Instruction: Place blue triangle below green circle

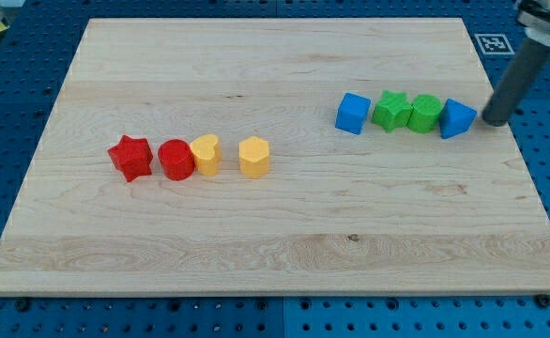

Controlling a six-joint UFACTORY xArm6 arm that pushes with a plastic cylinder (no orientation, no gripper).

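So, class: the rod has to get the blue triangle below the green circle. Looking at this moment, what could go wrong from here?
1. My tip sits just right of the blue triangle, which touches the green circle. A leftward push would likely shove the circle, the green star and the blue cube along.
2. The triangle lies near the board's right edge, leaving little room to get round it.

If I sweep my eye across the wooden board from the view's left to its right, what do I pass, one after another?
Red star → red circle → yellow heart → yellow hexagon → blue cube → green star → green circle → blue triangle → my tip, just right of the blue triangle.
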